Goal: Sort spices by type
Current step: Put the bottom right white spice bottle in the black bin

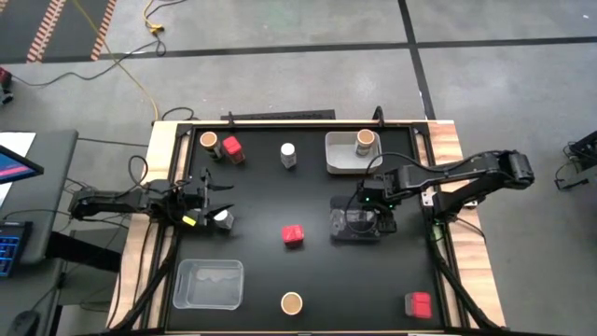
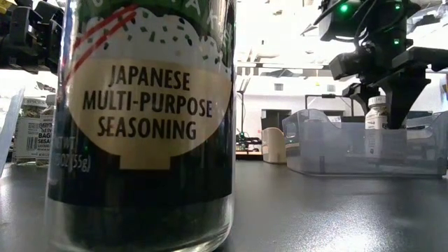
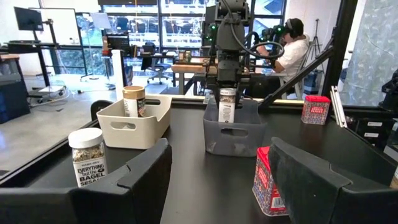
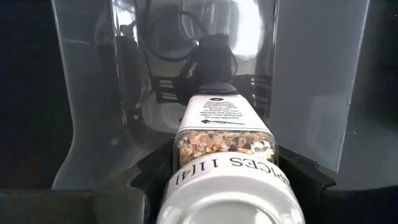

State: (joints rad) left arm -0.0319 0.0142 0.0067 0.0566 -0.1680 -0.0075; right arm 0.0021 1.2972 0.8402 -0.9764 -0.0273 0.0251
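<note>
Two arms at work. Right gripper hangs over the dark bin at about 4 o'clock from table centre, jaws opening around a white-lidded jar; the jar stands upright inside the bin walls, so this reads as a placement, with release under way. Left gripper sits at 9 o'clock, jaws apart and holding nothing, with another white-lidded jar just beside it, likely the next pick.

White tray at 1 o'clock holds a cork jar, seemingly the cork group's spot. Clear tray at 7 o'clock looks unfilled.

Unsorted, scattered: cork jars at 11 and 6; red boxes at 11, centre and 5; a white-lidded jar at 12.
</note>
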